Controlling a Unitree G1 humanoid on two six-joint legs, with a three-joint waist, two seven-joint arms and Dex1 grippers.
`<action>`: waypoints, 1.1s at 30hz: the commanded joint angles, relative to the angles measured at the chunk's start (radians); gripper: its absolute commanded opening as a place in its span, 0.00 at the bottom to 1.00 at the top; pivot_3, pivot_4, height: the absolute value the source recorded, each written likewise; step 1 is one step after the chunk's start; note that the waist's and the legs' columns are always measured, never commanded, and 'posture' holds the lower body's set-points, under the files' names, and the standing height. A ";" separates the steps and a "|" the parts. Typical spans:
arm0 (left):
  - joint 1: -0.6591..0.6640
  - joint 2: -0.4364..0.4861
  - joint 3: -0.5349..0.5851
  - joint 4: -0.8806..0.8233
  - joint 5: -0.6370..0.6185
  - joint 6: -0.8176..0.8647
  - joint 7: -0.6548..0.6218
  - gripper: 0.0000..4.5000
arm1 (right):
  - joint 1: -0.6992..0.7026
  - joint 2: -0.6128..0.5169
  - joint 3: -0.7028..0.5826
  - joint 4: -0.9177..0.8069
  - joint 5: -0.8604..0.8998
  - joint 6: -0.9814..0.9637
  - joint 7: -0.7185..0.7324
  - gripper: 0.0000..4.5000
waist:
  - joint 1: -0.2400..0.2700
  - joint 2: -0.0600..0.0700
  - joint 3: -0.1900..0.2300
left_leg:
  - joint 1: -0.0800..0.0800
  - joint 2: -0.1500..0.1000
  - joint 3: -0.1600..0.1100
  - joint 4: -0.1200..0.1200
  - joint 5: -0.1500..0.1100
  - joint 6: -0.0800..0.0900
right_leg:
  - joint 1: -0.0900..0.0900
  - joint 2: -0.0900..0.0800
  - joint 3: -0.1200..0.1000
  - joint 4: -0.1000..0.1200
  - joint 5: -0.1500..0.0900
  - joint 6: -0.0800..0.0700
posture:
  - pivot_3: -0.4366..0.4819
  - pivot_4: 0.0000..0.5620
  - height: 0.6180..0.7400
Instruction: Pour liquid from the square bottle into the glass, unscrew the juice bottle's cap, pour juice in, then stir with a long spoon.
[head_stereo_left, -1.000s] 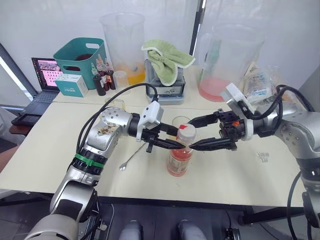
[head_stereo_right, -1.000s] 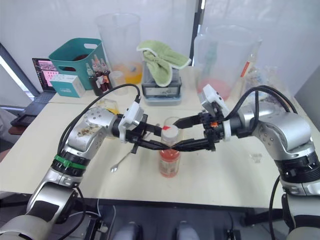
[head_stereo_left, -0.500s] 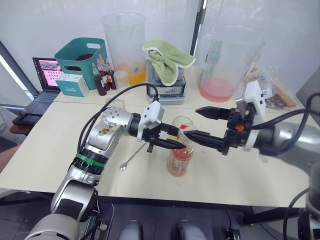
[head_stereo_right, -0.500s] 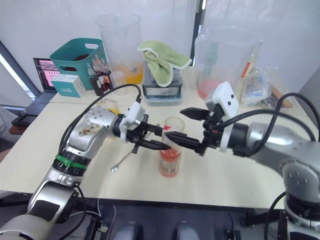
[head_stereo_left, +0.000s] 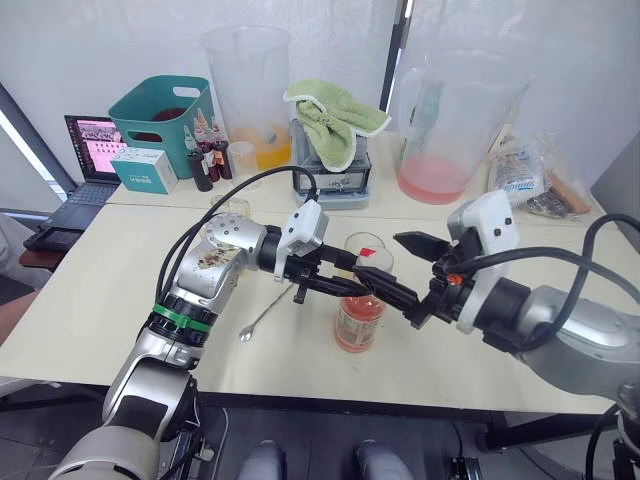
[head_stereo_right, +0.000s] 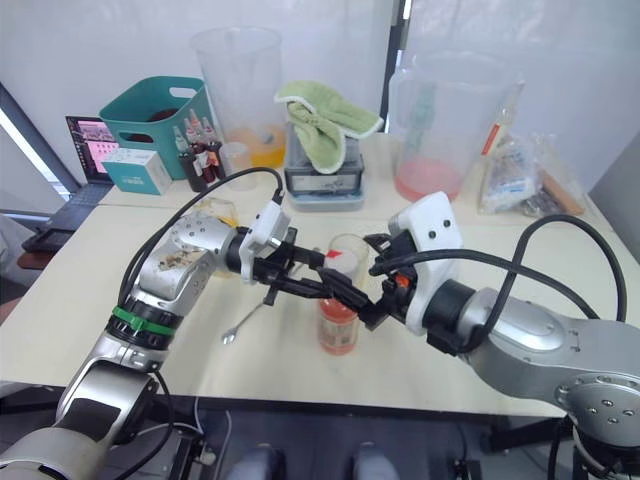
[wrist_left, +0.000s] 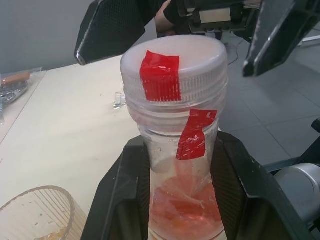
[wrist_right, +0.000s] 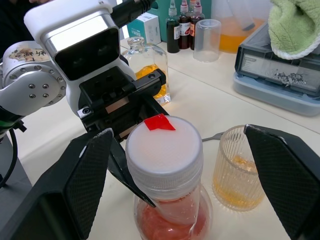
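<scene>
Near the middle of the cream table (head_stereo_left: 120, 270) I have the juice bottle (head_stereo_left: 360, 315) standing upright, reddish liquid in its lower half and its white cap (wrist_left: 174, 62) on, marked with a strip of red tape (wrist_left: 161, 75). My left gripper (head_stereo_left: 340, 284) reaches in from the left and is closed on the bottle's neck just under the cap; in the left wrist view its two black fingers (wrist_left: 127, 195) press against either side of the clear plastic. My right gripper (head_stereo_left: 400, 268) comes from the right with its jaws spread wide, one finger on each side of the cap and neither touching it, holding nothing. Just behind the bottle stands the ribbed glass (wrist_right: 239, 167), with a little orange liquid at the bottom. The long spoon (head_stereo_left: 268, 310) lies flat on the table to the left of the bottle, under my left forearm. The square bottle (wrist_right: 146, 62), holding amber liquid, sits farther back on the left, near the table's rear edge. Behind it, on the back counter, are a teal basket (head_stereo_left: 160, 110) and a green cloth (head_stereo_left: 335, 120).
</scene>
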 joint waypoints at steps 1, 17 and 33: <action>0.006 0.005 -0.022 0.019 0.031 0.008 -0.009 0.30 | 0.004 -0.023 0.011 -0.025 0.017 -0.054 -0.022 0.99 | 0.000 0.000 0.000 | 0.000 0.000 0.000 0.000 0.000 0.000 | 0.000 0.000 0.000 0.000 0.000 0.000 | 0.48 0.27 1.00; 0.014 0.008 -0.019 0.016 0.033 0.002 -0.004 0.30 | 0.003 -0.049 0.075 -0.003 -0.026 -0.104 -0.007 0.37 | -0.001 0.000 0.000 | 0.000 0.001 0.000 0.000 0.000 0.000 | 0.000 0.001 0.000 -0.002 -0.001 -0.001 | 0.48 0.27 1.00; 0.010 0.020 -0.020 0.025 0.038 -0.005 -0.020 0.30 | -0.017 -0.150 0.089 0.216 -0.325 -0.138 0.836 0.37 | 0.000 0.000 0.000 | 0.000 0.001 0.001 0.000 0.000 0.000 | 0.001 0.001 0.000 -0.005 -0.001 -0.001 | 0.48 0.27 1.00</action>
